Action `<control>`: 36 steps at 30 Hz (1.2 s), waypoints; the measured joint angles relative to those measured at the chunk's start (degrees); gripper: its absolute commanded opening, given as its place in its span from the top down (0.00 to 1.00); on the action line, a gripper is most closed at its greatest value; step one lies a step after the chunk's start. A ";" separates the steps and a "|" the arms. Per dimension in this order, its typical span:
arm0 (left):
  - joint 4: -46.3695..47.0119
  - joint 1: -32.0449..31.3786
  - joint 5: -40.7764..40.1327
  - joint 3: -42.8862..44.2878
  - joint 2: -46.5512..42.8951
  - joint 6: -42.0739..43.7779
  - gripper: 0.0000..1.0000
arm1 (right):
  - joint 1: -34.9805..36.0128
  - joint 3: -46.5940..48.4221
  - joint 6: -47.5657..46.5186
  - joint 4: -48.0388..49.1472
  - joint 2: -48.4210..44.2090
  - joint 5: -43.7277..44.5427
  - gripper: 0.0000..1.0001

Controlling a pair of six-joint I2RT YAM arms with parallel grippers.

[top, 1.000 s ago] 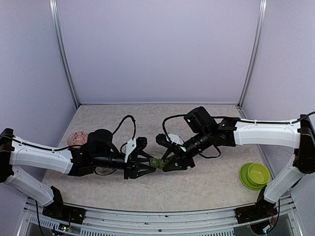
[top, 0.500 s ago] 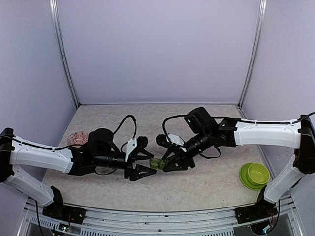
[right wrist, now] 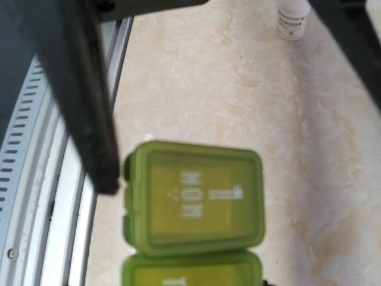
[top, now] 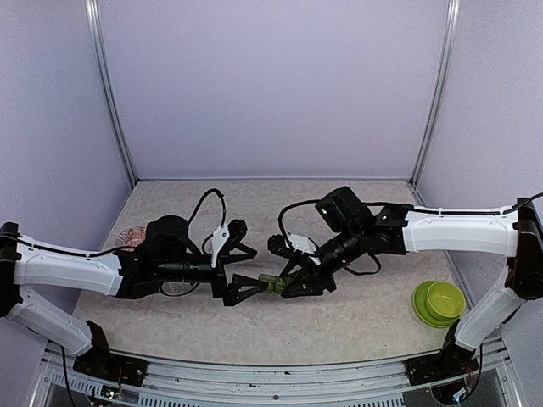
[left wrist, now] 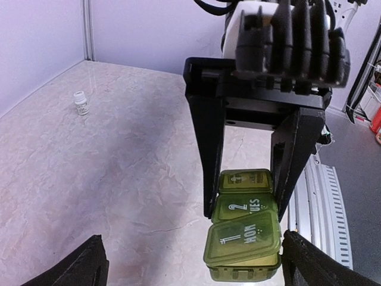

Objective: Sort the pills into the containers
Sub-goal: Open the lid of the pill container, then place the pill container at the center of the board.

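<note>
The right hand (left wrist: 245, 202) is closed narrow on the organizer (left wrist: 243, 238), a green strip of lidded pill boxes. Its two black fingers (left wrist: 208, 161) clamp the long sides at the second and third boxes. The first box, marked "1 MON", sticks out free towards the left hand (left wrist: 191, 241); the next lid reads "2 TUES". Whether the strip rests on the worktop (top: 365, 318) or hangs just above it, I cannot tell.

The left hand stands wide open. In its own wrist view only its two fingertips show, at the bottom corners, the left one well apart from the organizer, the right one close beside its edge, and touching nothing. From above, the two hands face each other at mid-worktop, the strip bridging the gap between them and its free end lying near the left hand's lower finger.

In the right wrist view the organizer fills the lower middle, blurred. The left hand's dark fingers frame it, one close on its left and one in the upper right corner.

A small white bottle (left wrist: 81, 102) stands upright on the marbled worktop, well clear of both hands. Two nested green bowls (top: 439, 303) sit near the right arm's base. A pinkish clear dish (top: 133, 238) lies at the left edge, beside the left arm. A slotted metal rail (left wrist: 324, 196) runs along the near edge.
</note>
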 measured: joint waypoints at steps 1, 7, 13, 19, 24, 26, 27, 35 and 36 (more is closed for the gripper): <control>0.00 0.17 -0.13 0.00 -0.04 -0.26 0.01 | 0.13 0.00 0.00 -0.07 0.04 0.20 0.68; 0.24 0.76 -0.74 0.00 -0.04 -1.64 0.01 | 0.79 0.02 -0.02 -0.72 0.37 1.31 0.69; 0.63 1.44 -2.54 0.00 -0.02 -2.86 0.01 | 1.33 0.02 -0.02 -1.14 1.22 1.88 0.69; 1.25 2.12 -4.96 0.11 0.44 -4.00 0.01 | 1.66 0.02 -0.04 -1.16 1.33 2.03 0.69; 1.25 2.58 -7.26 1.01 1.95 -4.90 0.02 | 1.77 0.02 -0.07 -1.31 1.33 2.03 0.68; 1.25 2.86 -8.11 1.09 2.47 -5.18 0.02 | 1.81 0.02 -0.09 -1.33 1.33 2.03 0.68; 1.20 2.99 -8.52 1.09 2.71 -5.38 0.02 | 1.81 0.02 -0.11 -1.33 1.33 2.03 0.68; -1.18 3.87 -10.64 1.79 5.29 -6.23 0.04 | 2.03 0.02 -0.20 -1.31 1.31 2.16 0.68; -1.40 3.91 -10.62 2.05 5.66 -6.25 0.05 | 2.05 0.02 -0.20 -1.29 1.33 2.23 0.68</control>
